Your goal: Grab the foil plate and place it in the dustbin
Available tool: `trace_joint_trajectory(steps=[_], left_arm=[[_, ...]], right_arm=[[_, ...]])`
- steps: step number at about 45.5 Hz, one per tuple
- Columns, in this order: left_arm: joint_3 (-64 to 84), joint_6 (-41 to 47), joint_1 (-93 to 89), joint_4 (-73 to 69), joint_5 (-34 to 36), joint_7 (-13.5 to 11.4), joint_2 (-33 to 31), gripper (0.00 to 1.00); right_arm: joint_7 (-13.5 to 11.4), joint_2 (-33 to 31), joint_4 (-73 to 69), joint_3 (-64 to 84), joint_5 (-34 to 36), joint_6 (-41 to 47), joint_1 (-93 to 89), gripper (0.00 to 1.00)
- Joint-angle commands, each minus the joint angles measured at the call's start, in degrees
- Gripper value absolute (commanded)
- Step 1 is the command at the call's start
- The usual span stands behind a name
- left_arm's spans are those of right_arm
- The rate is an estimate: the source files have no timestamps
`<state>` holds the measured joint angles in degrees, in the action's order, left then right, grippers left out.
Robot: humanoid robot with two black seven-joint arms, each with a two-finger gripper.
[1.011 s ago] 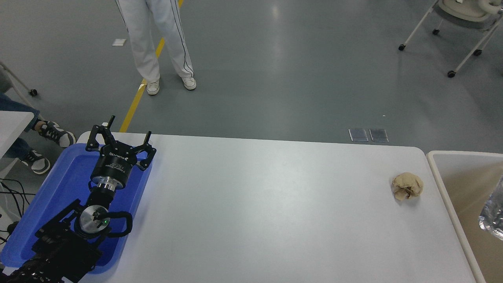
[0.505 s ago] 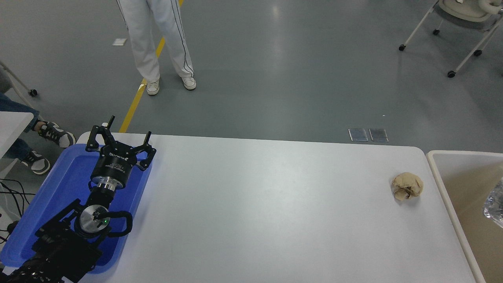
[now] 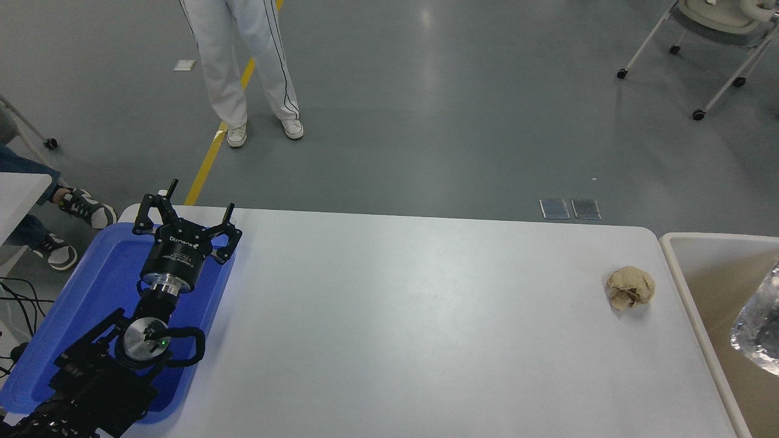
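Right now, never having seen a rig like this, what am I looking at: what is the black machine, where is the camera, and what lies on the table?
The camera sits high on the robot, looking down over a white table. The black machine at lower left is its left arm, parked over a blue tray; its left gripper has its fingers spread and holds nothing. A crumpled tan paper ball lies near the right end. Beside the table stands the dustbin, with the shiny foil plate seen over its opening at the picture's edge. The right arm is out of view.

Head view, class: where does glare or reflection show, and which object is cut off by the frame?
Head view: soft ceiling-light glare streaks the grey floor; a faint sheen lies on the white table; the shiny crinkled silver foil plate glints, cropped at the right edge.
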<state>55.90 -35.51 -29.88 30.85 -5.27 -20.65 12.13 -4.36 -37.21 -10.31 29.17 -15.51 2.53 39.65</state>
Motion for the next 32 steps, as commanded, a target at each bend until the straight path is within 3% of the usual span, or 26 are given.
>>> trace_joint_trajectory(steps=[1, 32], left_arm=[[0.00, 0.00, 0.00, 0.00, 0.00, 0.00, 0.00, 1.00], [0.00, 0.00, 0.00, 0.00, 0.00, 0.00, 0.00, 1.00]], right_arm=[[0.05, 0.29, -0.06, -0.16, 0.04, -0.16, 0.42, 0.98], [0.32, 0.64, 1.00, 0.28, -0.05, -0.08, -0.63, 1.00]])
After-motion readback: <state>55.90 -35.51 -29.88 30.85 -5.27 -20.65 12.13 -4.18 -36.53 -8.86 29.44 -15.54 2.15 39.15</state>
